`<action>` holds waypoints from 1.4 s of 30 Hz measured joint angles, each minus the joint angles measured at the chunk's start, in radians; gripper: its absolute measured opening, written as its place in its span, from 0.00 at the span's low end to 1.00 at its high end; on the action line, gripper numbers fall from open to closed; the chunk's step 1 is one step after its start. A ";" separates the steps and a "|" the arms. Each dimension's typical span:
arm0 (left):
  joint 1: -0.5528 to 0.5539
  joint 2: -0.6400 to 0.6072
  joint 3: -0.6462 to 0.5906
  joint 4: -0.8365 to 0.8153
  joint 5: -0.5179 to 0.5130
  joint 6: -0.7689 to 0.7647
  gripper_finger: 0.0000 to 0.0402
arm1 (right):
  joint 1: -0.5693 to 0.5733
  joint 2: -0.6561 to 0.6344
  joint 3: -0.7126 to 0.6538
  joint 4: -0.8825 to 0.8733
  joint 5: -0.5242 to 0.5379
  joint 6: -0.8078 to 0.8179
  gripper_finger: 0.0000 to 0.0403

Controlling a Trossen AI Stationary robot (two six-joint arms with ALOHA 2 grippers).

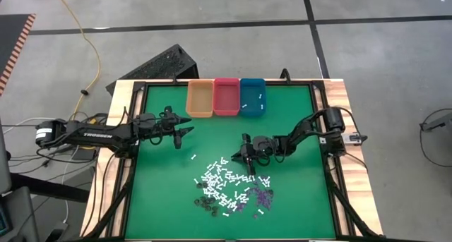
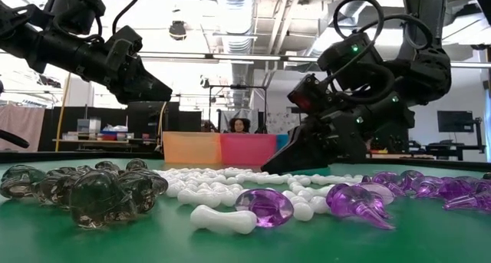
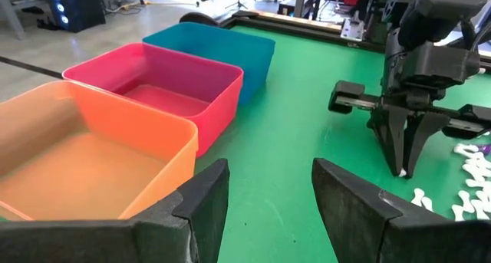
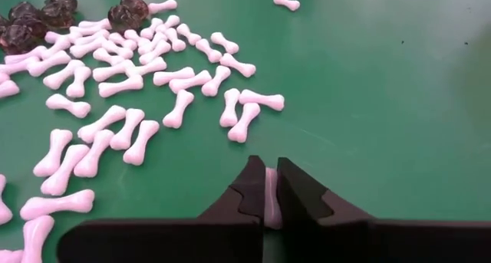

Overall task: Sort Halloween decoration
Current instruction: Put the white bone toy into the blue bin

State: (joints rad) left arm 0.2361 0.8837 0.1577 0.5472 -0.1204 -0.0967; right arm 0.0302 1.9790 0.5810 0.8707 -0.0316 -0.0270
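The Halloween decoration lies as a loose pile on the green mat: white bone-shaped sticks (image 4: 123, 133), purple bits (image 1: 263, 195) and dark bits (image 1: 206, 202). My right gripper (image 4: 270, 171) is at the pile's far edge, low over the mat, shut on one white bone. It also shows in the high view as my right gripper (image 1: 240, 156). My left gripper (image 3: 268, 179) hangs open above the mat on the left, near the orange bin (image 1: 200, 97), with nothing between its fingers. My right gripper pinches one white bone (image 4: 271, 192) between its two fingers, and the bone runs along them. The fingers slant down from the table's right side, tips close to the mat (image 3: 402, 171). Whether the bone is clear of the mat, I cannot tell.
An orange bin, a pink bin (image 1: 227, 96) and a teal bin (image 1: 252, 96) stand in a row at the far edge; the teal one holds a few white pieces. One white bone (image 1: 193, 157) lies apart, left of the pile. A raised frame (image 1: 138, 150) borders the mat.
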 joint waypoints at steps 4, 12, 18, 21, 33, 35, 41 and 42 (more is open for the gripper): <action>0.000 0.000 0.000 0.000 0.000 0.007 0.44 | -0.024 -0.074 -0.001 -0.031 -0.009 -0.008 0.11; 0.000 0.000 0.000 -0.006 0.000 0.014 0.44 | -0.103 -0.241 -0.001 -0.148 0.012 -0.058 0.11; 0.000 0.000 0.000 -0.012 0.000 0.014 0.44 | -0.181 -0.350 -0.001 -0.172 0.012 -0.105 0.11; 0.000 0.000 0.000 -0.014 0.000 0.013 0.44 | -0.235 -0.401 -0.001 -0.184 0.012 -0.126 0.11; 0.000 0.000 0.000 -0.014 0.000 0.008 0.44 | -0.519 -0.535 0.001 -0.258 0.092 -0.126 0.11; 0.000 0.000 0.000 -0.014 0.000 0.007 0.44 | -0.558 -0.534 0.001 -0.303 0.092 -0.087 0.11; 0.000 0.000 0.000 -0.014 0.000 0.007 0.44 | -0.612 -0.518 0.001 -0.376 0.086 -0.049 0.20; 0.000 0.000 0.000 -0.014 0.000 0.007 0.44 | -0.612 -0.517 0.001 -0.382 0.086 -0.049 0.22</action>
State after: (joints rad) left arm 0.2359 0.8837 0.1581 0.5336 -0.1204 -0.0897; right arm -0.5815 1.4620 0.5823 0.4889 0.0547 -0.0762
